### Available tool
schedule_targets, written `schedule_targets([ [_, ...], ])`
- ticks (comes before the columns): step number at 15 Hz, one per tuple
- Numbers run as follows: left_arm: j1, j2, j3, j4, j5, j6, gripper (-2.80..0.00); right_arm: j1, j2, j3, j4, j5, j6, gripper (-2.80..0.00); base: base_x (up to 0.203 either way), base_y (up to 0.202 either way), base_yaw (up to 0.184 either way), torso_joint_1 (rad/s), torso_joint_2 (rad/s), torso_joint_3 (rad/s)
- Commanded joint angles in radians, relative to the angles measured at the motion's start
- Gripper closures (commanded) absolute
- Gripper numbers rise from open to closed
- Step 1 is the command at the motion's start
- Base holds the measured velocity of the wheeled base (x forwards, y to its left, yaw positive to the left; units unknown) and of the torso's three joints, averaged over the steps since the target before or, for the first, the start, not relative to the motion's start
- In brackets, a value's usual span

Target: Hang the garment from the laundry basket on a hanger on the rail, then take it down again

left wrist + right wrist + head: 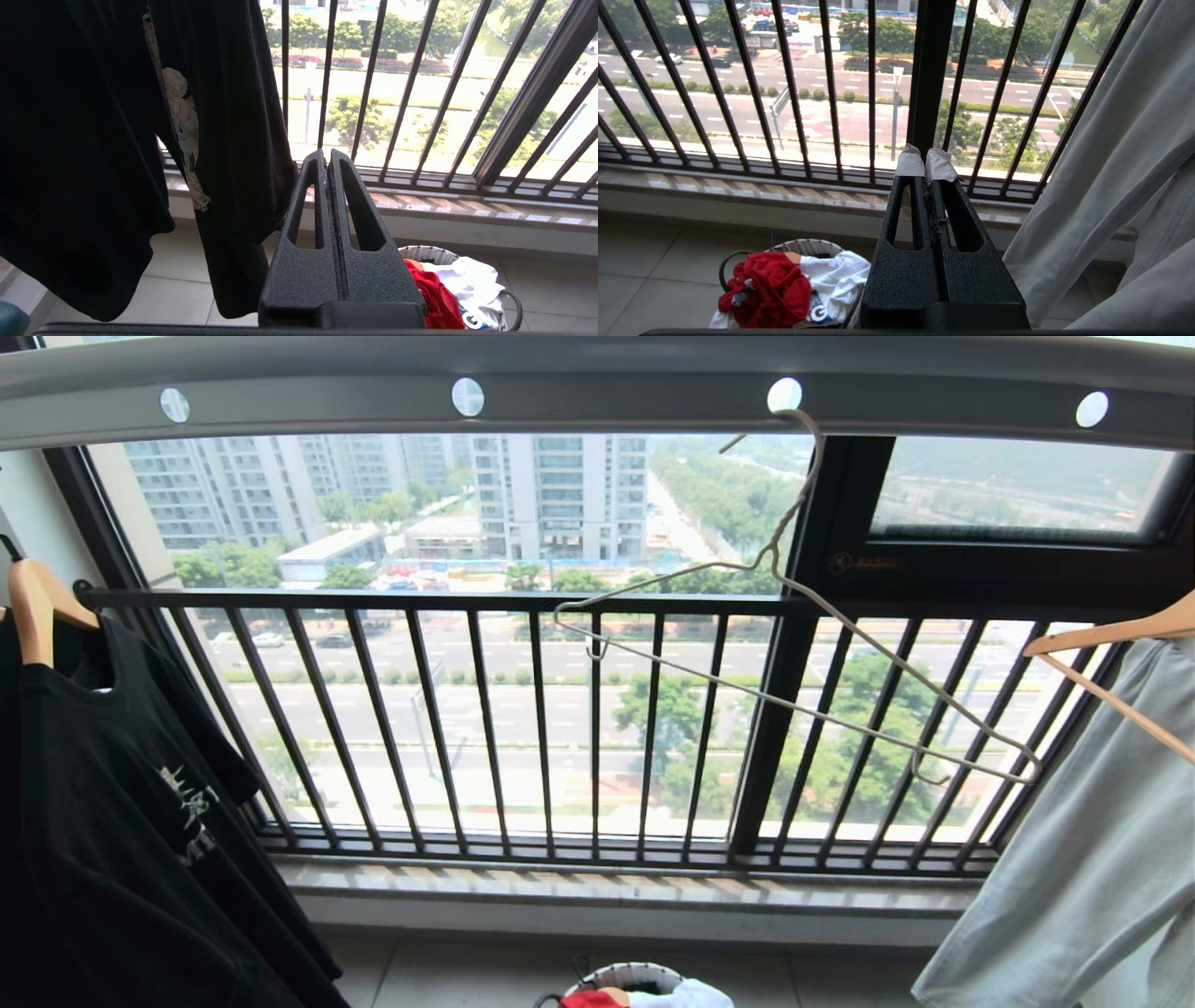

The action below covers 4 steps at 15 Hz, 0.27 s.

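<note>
**Balcony window, soft shirt in the basket, both grippers clenched on nothing**

Behind the black barred window railing [597,728] lies a sunlit street with tower blocks; overhead runs the rail [597,387], and the thin white wire hanger [803,653] hangs from it by its long hook, tilted and bare; a black T-shirt [121,821] on a wooden hanger [37,607] hangs to the left, a pale grey-blue garment [1092,859] to the right. The laundry basket [803,245] sits on the tiled floor below the sill; the red T-shirt [768,291] lies crumpled in it, touching a white cloth [838,275]; the left gripper [327,156] and the right gripper [927,161] are both closed and empty, held above the basket. The shirt is probably light, limp and prone to snag the white cloth; a pinch on the topmost red fold, ideally near collar or shoulder, seems best; the hanger looks springy and likely to swing.
</note>
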Motion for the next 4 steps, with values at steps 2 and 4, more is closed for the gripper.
schedule_targets([
  [2, 0.000, 0.001, 0.000, 0.000, 0.000, 0.000, 0.00, 0.000, 0.001, 0.002, -0.005, 0.000, -0.004, 0.00, 0.000, 0.000, 0.000, 0.000, 0.00, 0.000],
  [4, 0.000, 0.001, 0.000, 0.000, 0.000, 0.000, 0.00, 0.000, 0.001, 0.002, -0.005, 0.000, -0.002, 0.00, 0.000, 0.000, 0.000, 0.000, 0.00, 0.000],
])
